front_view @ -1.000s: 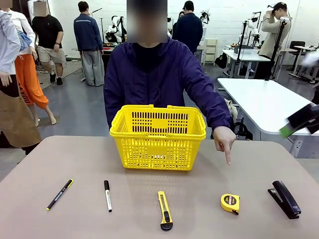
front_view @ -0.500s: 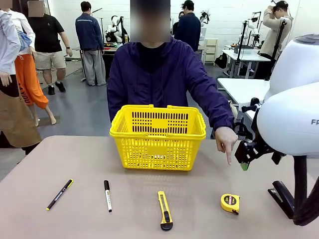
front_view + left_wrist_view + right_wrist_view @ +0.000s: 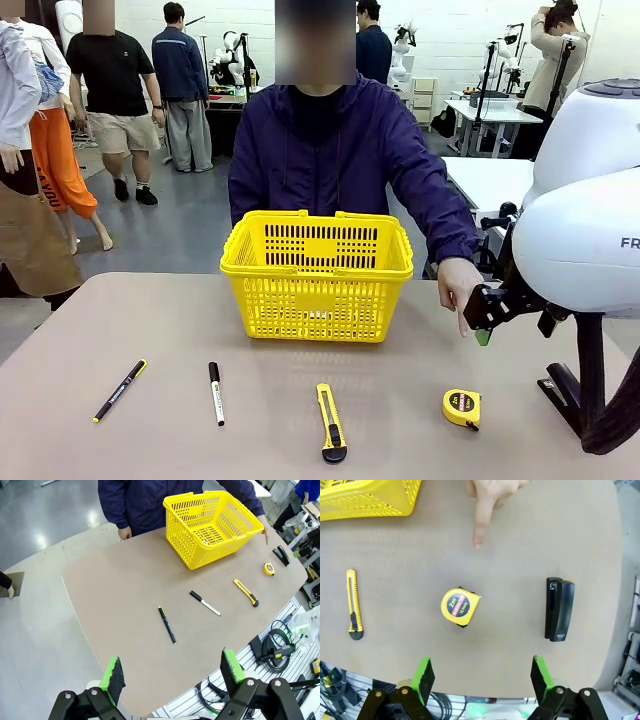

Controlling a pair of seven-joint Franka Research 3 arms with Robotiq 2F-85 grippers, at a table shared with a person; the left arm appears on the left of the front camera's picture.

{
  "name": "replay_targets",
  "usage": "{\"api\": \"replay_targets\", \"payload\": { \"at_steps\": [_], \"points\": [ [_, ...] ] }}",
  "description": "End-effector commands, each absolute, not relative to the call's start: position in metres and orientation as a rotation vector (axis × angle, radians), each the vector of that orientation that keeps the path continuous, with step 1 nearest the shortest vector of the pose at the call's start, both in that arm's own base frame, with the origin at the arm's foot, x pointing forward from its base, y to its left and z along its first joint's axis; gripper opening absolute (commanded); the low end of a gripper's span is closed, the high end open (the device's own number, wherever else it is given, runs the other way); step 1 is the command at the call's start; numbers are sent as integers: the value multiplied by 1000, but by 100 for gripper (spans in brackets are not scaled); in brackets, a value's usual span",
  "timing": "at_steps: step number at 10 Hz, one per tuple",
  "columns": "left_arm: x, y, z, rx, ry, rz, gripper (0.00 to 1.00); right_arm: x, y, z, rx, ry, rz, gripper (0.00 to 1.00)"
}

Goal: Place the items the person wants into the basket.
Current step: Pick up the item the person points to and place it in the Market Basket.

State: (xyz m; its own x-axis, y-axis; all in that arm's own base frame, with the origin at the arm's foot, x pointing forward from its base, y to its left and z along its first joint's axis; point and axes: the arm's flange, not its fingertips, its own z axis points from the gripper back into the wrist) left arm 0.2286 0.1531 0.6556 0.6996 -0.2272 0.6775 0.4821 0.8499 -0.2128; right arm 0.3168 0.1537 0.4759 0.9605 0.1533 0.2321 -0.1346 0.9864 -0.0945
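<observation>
The step in hand is judged to be the reading of a request and the approach to the first item. A finger of the person's hand [image 3: 487,502] is pointed down at the counter [image 3: 395,555] just beyond the tape measure [image 3: 460,606], which is taken to be the thing wanted. The right pincer [image 3: 481,662] is held above the counter with its jaws spread wide and nothing between them. In its wrist view the tape measure is seen just ahead of the gap, with the stapler [image 3: 559,609] apart on one side and the utility knife [image 3: 354,605] well apart on the other. The left pincer [image 3: 172,660] is likewise wide open and empty, held high over the near edge of the counter. The basket [image 3: 316,305] is stood at the far middle of the counter in front of the person, and it appears empty. The pen [image 3: 120,390] and the marker [image 3: 216,392] are laid on the robot's left side. For the next move, the right pincer would need to be lowered over the tape measure and centred so that the round case is taken between both pads. It should be closed with care for the pointing hand nearby. A lift and a carry across to the basket would then be called for.
</observation>
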Motion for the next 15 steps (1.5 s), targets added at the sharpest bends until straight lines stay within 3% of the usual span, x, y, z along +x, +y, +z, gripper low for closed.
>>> {"api": "replay_targets", "payload": {
  "at_steps": [1,7,11,15],
  "points": [
    [229,153,656,-397,-695,-414,100,317,154,474,-97,-239,153,100],
    [229,153,656,-397,-695,-414,100,316,155,476,-77,-240,152,100],
    [229,153,656,-397,-695,-414,100,308,172,424,5,-140,-172,100],
    [229,153,656,-397,-695,-414,100,322,184,361,4,-166,-240,100]
  ]
}}
